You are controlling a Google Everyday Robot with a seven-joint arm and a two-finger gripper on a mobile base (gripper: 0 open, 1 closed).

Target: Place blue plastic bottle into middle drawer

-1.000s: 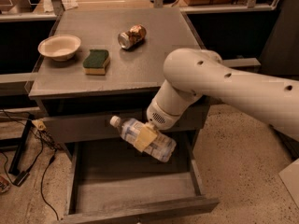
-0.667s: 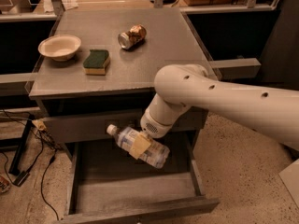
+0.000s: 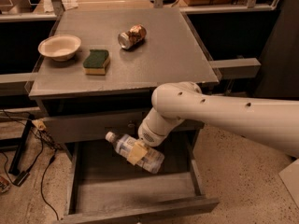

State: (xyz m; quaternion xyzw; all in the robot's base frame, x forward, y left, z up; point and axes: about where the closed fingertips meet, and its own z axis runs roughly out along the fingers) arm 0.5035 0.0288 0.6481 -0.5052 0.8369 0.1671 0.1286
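Observation:
The blue plastic bottle (image 3: 135, 152) is clear with a white cap and a pale label. It lies tilted, cap to the upper left, held above the open middle drawer (image 3: 133, 192). My gripper (image 3: 137, 152) hangs from the white arm that reaches in from the right, and it is shut on the bottle's middle. One tan finger pad (image 3: 136, 153) shows across the bottle. The drawer is pulled out below the cabinet top, and its grey plank floor shows bare under the bottle.
On the cabinet top (image 3: 168, 59) lie a crushed metal can (image 3: 131, 36), a green-and-yellow sponge (image 3: 96, 62) and a white bowl (image 3: 59, 46). Cables (image 3: 28, 148) trail on the floor at the left. A grey rail (image 3: 236, 68) sticks out at the right.
The arm has moved left and lower, carrying the bottle down toward the drawer's inside. The things on the cabinet top have not moved.

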